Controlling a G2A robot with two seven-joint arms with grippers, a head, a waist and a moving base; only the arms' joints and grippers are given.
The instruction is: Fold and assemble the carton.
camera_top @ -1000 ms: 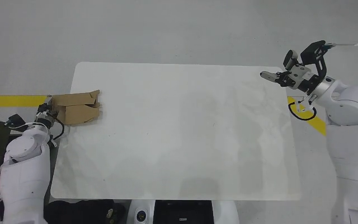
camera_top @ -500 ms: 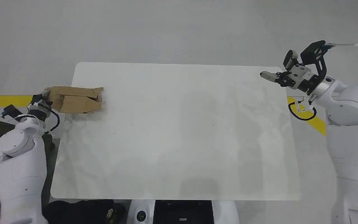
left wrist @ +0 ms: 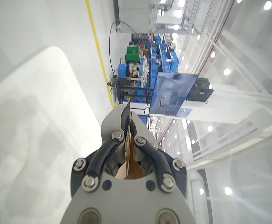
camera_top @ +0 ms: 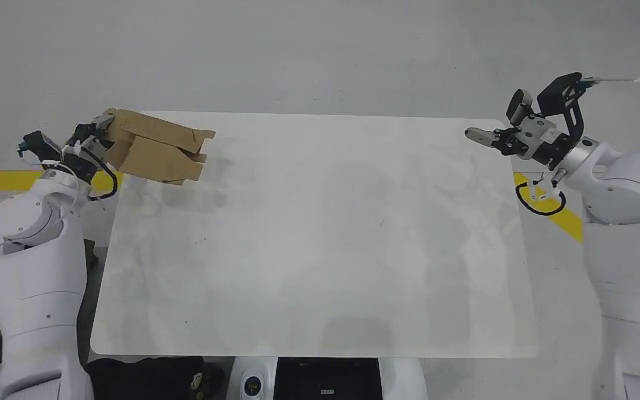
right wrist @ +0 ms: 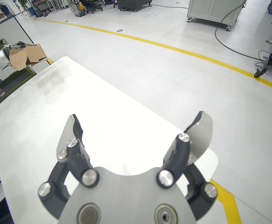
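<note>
Worktop: a white, smooth slab [camera_top: 330,230] with rounded corners. Its surface is faintly mottled and takes soft grey shadows.
Carton: a flattened brown cardboard carton [camera_top: 155,147] is held over the far left corner of the worktop. Part of it hangs out past the left edge. Its loose flaps point towards the middle of the worktop, and its shadow falls on the surface just under it. In the right wrist view it sits at that far-off corner [right wrist: 25,56].
Left pincer: the left pincer [left wrist: 127,118] is closed tight on the carton, with a thin edge of cardboard pinched between its two fingers. In the top view it lies just off the far left corner [camera_top: 97,135].
Right pincer: the right pincer [right wrist: 137,117] has its fingers spread wide and grips nothing. It hangs at the far right corner of the worktop [camera_top: 485,135], well apart from the carton.
Floor: a pale grey, smooth floor [camera_top: 320,50] surrounds the worktop, with a yellow line [right wrist: 170,47] curving across it.
Room: a large hall. A grey cabinet [right wrist: 214,10] on castors stands beyond the yellow line, and a black cable [right wrist: 231,27] trails from it. Blue racks [left wrist: 146,70] stand further off, under rows of round ceiling lights [left wrist: 227,71].
</note>
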